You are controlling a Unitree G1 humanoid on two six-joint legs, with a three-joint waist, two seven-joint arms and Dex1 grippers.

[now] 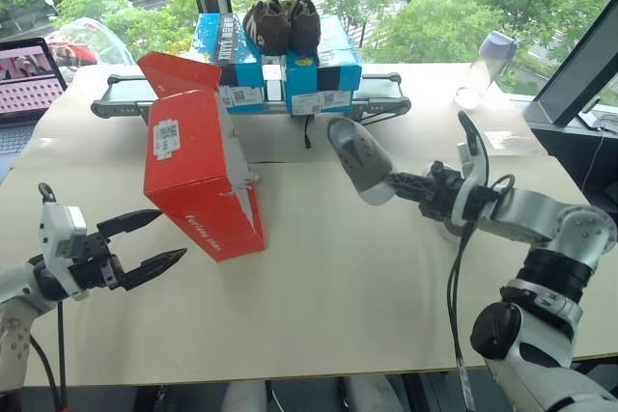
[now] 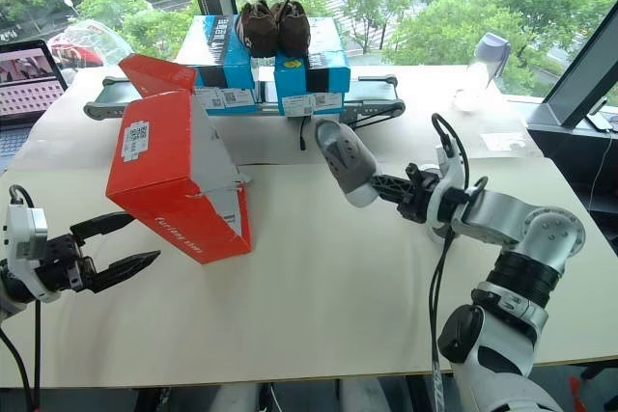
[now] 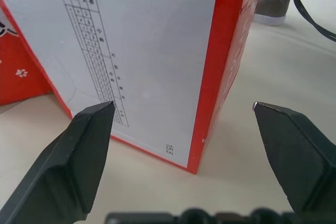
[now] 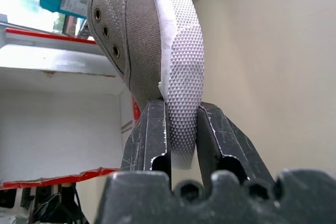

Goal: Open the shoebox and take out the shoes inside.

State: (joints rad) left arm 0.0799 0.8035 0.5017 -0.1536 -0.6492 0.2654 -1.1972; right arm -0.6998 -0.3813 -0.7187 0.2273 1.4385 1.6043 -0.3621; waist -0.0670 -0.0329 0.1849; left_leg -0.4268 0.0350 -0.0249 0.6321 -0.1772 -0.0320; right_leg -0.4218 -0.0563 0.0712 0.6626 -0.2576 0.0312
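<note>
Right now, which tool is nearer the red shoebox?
Left. The left tool hangs open just beside the red shoebox, at its lower corner. The right tool is farther off, across the table, shut on a grey shoe.

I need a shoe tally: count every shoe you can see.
4. One grey shoe is held up over the table by the right gripper, and another stands on the table behind it; two dark brown shoes sit on the blue boxes. The red shoebox looks empty.
</note>
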